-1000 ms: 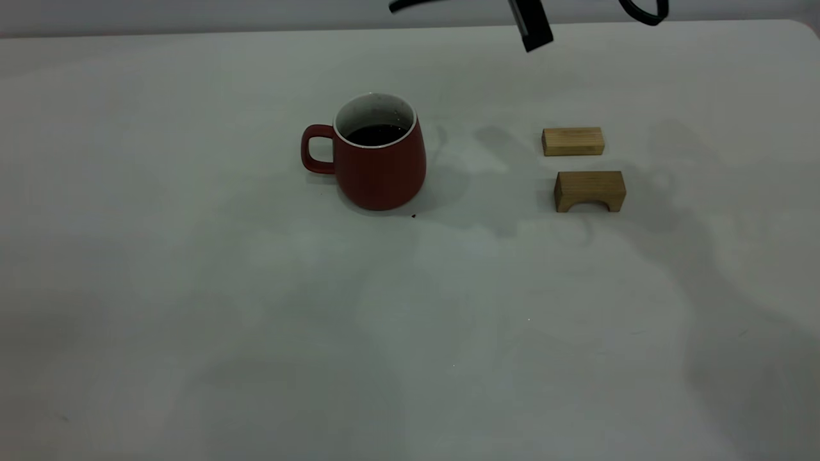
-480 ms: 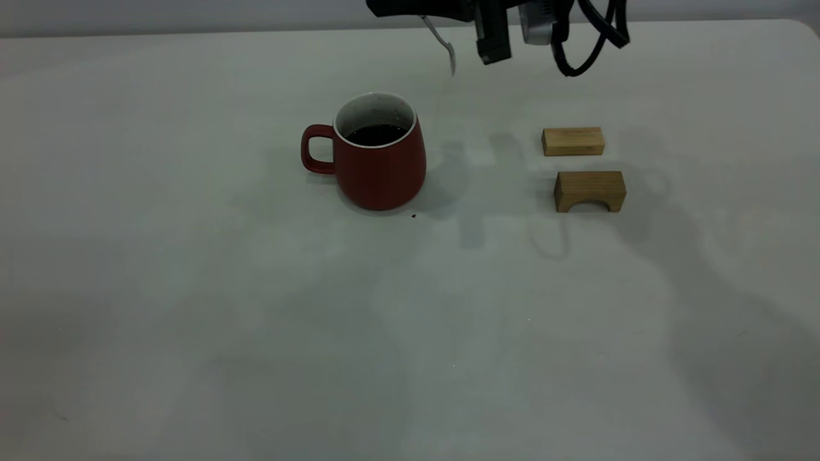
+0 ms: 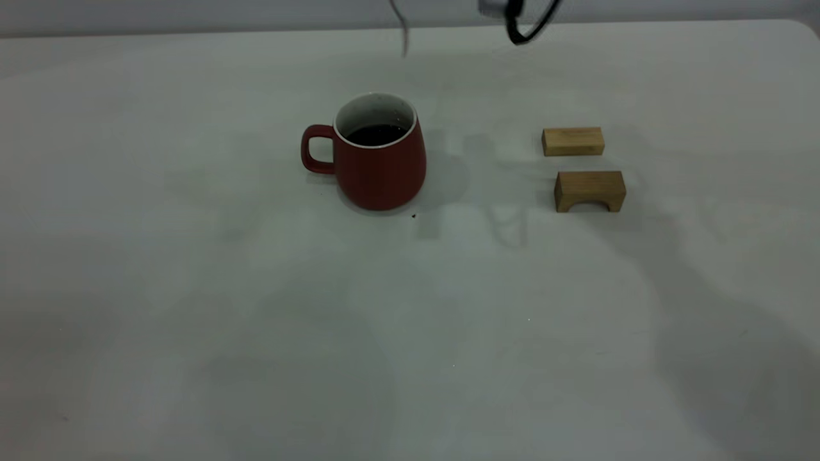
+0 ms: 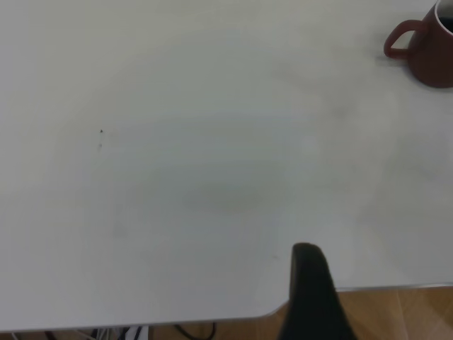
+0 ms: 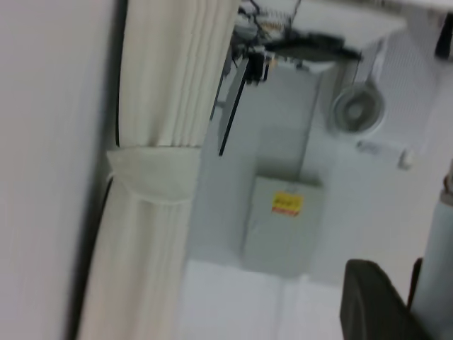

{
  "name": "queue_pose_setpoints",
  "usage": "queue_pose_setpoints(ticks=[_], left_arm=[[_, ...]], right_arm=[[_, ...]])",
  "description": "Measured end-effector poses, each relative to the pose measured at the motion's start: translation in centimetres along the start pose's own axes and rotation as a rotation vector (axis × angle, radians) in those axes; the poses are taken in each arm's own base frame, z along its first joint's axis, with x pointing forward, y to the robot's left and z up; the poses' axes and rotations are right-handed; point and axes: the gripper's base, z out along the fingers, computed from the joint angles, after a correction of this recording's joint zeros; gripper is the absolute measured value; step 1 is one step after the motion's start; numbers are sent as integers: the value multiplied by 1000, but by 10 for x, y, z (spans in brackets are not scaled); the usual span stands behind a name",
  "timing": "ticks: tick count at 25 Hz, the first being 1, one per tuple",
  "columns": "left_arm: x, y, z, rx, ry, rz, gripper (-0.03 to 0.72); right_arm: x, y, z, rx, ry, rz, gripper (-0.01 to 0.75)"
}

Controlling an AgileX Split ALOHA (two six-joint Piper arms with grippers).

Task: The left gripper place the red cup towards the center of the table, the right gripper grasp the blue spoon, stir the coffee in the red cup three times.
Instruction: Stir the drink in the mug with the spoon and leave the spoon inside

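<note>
The red cup stands upright near the middle of the table, handle to the left, with dark coffee inside. The blue spoon's metal end hangs blurred at the top edge, above and behind the cup, clear of it. My right gripper is shut on the spoon's pale handle. In the exterior view only its cable loop shows. My left gripper hovers by the table's near corner, far from the cup.
Two tan wooden blocks lie right of the cup: a flat one and an arched one. A tiny dark speck sits by the cup's base. The right wrist view faces a curtain and a wall box.
My right gripper dipped into view with the spoon, then moved left and up. The spoon's end now hangs above and behind the cup. Cup and blocks have not moved.
</note>
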Motion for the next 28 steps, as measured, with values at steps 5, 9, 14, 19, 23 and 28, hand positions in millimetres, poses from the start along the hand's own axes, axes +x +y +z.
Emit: queue_pose_setpoints(ticks=[5, 9, 14, 19, 23, 28], left_arm=[[0, 0, 0, 0, 0, 0, 558], [0, 0, 0, 0, 0, 0, 558], [0, 0, 0, 0, 0, 0, 558], [0, 0, 0, 0, 0, 0, 558], [0, 0, 0, 0, 0, 0, 558], [0, 0, 0, 0, 0, 0, 558]], right_arm=[[-12, 2, 12, 28, 26, 142, 128], [-26, 7, 24, 43, 43, 151, 128], [-35, 11, 31, 52, 61, 171, 128], [-54, 5, 35, 61, 45, 208, 128], [-67, 1, 37, 66, 28, 230, 128], [-67, 2, 37, 59, 25, 228, 128]])
